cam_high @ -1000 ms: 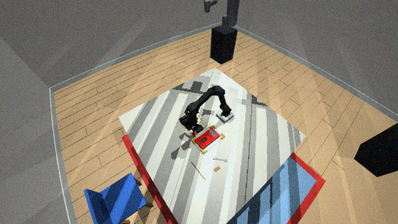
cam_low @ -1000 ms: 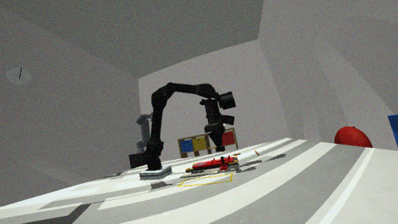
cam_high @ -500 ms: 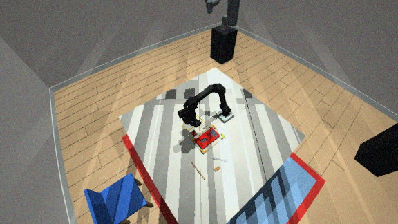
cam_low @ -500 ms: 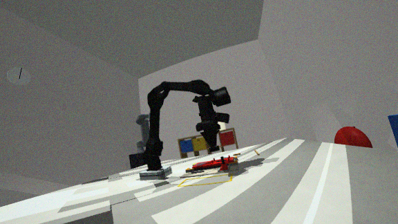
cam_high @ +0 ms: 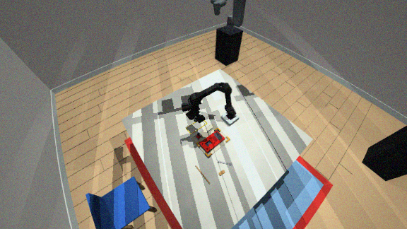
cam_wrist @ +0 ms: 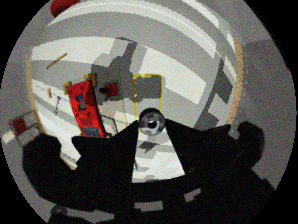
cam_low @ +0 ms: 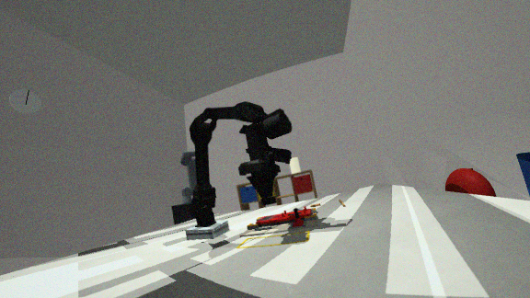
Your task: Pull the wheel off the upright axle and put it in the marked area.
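- Plain grey walls (cam_high: 106, 32) close the room on every side, meeting a pale skirting strip at the floor.
- The floor (cam_high: 106, 95) is light wooden planking, crossed by soft bands of light and shadow.
- The worktop (cam_high: 254, 141) stands mid-room, striped in grey and white.
- A red strip (cam_high: 148, 180) runs along the worktop's near-left edge.
- A blue chair (cam_high: 116, 205) stands off the worktop's near-left corner.
- A blue-striped, red-bordered panel (cam_high: 290, 198) lies at the near-right corner.
- A black pedestal (cam_high: 228, 44) carrying a grey post stands beyond the far corner.
- A black block (cam_high: 386, 155) sits on the floor off the right edge.
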### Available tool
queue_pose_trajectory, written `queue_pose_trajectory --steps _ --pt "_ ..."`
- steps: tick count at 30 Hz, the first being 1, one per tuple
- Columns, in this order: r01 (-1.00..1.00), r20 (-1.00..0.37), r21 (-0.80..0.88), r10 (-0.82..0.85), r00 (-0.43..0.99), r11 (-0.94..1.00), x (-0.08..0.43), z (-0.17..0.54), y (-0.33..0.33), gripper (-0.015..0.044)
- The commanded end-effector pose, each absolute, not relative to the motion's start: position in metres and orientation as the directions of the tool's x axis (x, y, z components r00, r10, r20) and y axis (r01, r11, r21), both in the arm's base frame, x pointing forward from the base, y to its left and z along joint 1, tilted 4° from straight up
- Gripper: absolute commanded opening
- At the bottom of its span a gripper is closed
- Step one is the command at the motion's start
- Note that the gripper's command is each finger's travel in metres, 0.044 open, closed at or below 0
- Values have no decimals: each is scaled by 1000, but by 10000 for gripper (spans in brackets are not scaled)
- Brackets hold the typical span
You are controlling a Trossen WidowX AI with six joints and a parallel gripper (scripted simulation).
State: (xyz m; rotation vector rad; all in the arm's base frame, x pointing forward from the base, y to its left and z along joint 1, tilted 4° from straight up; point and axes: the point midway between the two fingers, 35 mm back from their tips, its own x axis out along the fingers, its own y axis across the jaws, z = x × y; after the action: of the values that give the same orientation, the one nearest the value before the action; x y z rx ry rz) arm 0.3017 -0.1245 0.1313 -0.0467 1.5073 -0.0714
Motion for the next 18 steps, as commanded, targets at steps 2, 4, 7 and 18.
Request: queue_pose_trajectory --steps 2,4,7,18 --pt "8 -996 -69 -70 60 998 297 129 -128 0" --pt "8 -996 -69 -70 60 998 297 125 -128 0" --pt "8 -996 -69 -70 60 998 298 117 -129 0" --pt "8 -996 -69 -70 60 998 303 73 -133 0"
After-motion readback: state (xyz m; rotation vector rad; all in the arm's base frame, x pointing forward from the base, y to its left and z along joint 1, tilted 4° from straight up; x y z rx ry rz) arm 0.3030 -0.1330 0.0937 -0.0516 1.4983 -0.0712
